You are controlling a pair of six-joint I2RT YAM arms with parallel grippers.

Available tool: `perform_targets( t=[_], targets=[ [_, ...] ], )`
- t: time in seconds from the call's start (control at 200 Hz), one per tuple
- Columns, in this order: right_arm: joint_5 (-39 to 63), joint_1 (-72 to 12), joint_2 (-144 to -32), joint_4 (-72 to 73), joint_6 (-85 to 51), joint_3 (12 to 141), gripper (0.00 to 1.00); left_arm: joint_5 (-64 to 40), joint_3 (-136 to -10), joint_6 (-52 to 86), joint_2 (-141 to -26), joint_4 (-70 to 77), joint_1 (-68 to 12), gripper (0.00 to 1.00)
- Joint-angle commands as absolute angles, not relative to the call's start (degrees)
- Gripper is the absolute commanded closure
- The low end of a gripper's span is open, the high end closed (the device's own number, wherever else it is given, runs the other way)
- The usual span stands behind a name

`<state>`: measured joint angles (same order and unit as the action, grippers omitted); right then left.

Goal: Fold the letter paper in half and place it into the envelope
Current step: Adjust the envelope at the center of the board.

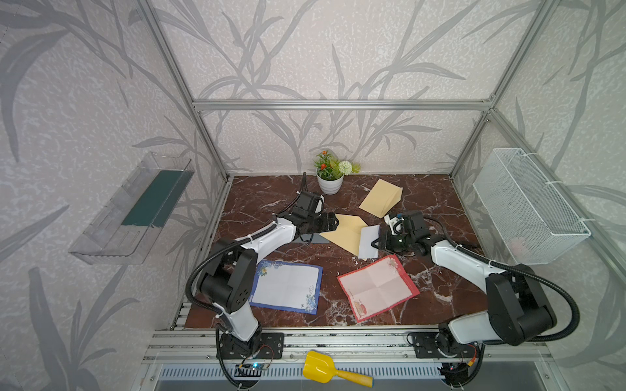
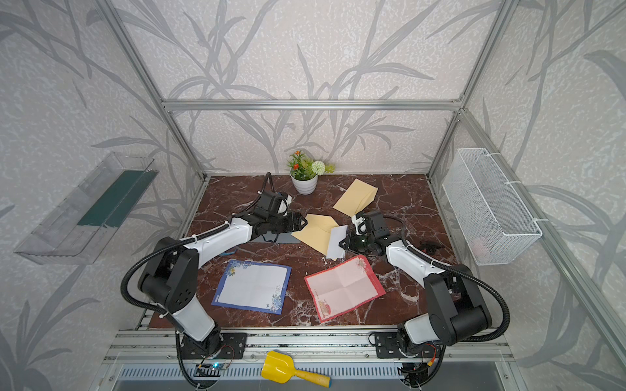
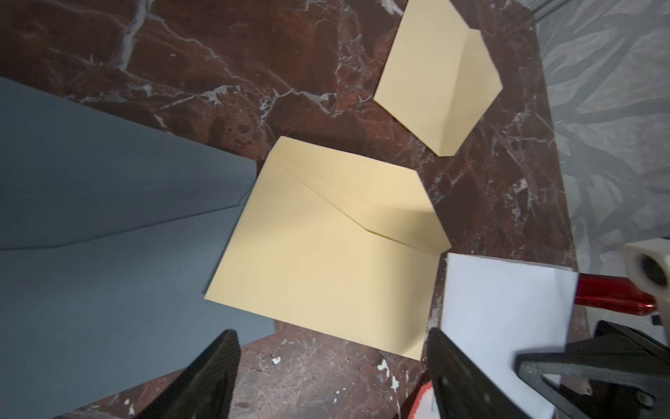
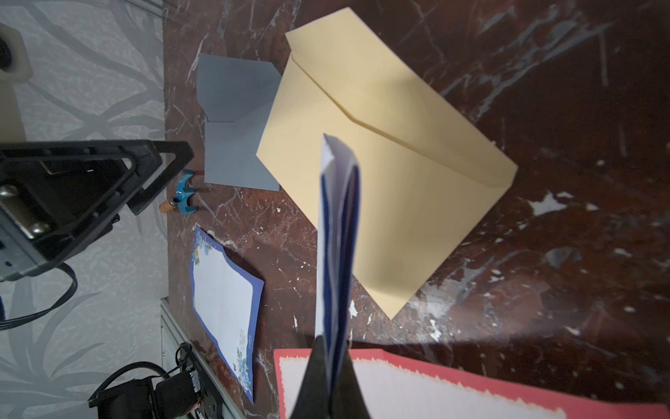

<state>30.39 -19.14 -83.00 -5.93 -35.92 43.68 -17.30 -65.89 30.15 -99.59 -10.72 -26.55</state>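
Nearest the camera, well in front of the middle tan envelope: a yellow scoop. Between scoop and that envelope, lying flat and unfolded: a blue-bordered sheet and a red-bordered sheet. Grips the folded letter paper hard in the right gripper, white outside, blue-edged inside, held out over the envelope's end on the right arm's side; impossible to tell whether paper and envelope touch. Hovers at the envelope's opposite end with the left gripper, fingers spread wide, grasping nothing. Tucked partly under that same end: a grey envelope. Beyond the middle envelope, near but apart: a second tan envelope, and further back a potted plant. Flap of the middle envelope on the side toward the plant
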Motion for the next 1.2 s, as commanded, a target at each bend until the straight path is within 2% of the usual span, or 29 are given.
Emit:
perform_targets(
  t=[0.0, 0.545, 1.195],
  targets=[
    [28.1, -18.81, -83.67, -7.75, -36.08, 41.83, 1.0, -14.24, -68.41, 30.57, -102.24, -11.98, -26.48, 0.2],
    [26.54, -15.22, -89.91, -5.14, -35.52, 41.1, 1.0, -18.87, -71.46, 31.73, -110.65, -10.23, -26.67, 0.24],
    [25.82, -13.1, -103.5, -7.5, -28.61, 55.92, 1.0, -22.9, -67.17, 35.63, -110.88, -7.01, -29.16, 0.26]
  ],
)
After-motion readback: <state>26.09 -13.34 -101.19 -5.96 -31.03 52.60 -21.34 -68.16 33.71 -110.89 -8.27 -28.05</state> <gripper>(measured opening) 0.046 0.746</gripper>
